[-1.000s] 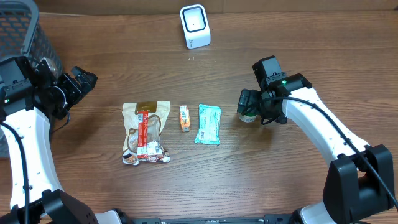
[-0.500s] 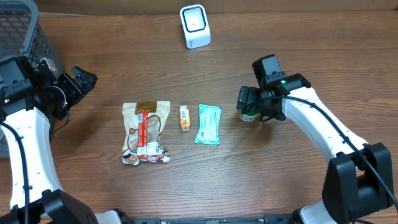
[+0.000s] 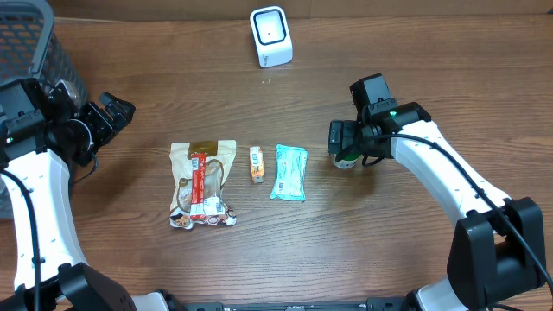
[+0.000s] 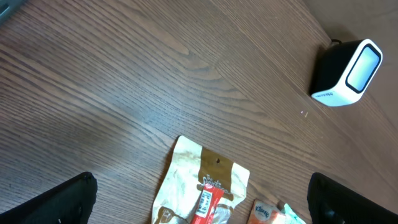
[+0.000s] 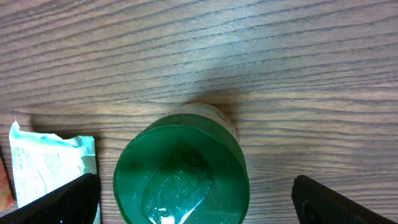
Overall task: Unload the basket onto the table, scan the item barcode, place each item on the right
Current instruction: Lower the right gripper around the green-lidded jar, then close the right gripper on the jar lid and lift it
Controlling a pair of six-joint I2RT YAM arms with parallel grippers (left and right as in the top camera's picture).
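A white barcode scanner [image 3: 270,36] stands at the far edge of the table; in the left wrist view the scanner [image 4: 348,71] is at the upper right. On the table lie a tan snack bag [image 3: 203,183] with a red bar on it, a small orange tissue pack [image 3: 256,163] and a teal packet [image 3: 289,172]. A green-capped bottle [image 3: 347,161] stands right of them. My right gripper [image 3: 343,142] is open directly above it, its jaws wide on either side of the green cap [image 5: 181,174] without touching it. My left gripper [image 3: 115,113] is open and empty, left of the bag [image 4: 202,180].
A dark mesh basket [image 3: 30,47] stands at the far left corner, behind my left arm. The teal packet [image 5: 53,165] lies just left of the bottle in the right wrist view. Bare wooden tabletop [image 3: 389,250] lies in front of the items.
My right gripper has edged slightly toward the far edge of the table over the green-capped bottle. The left arm and the items have not moved.
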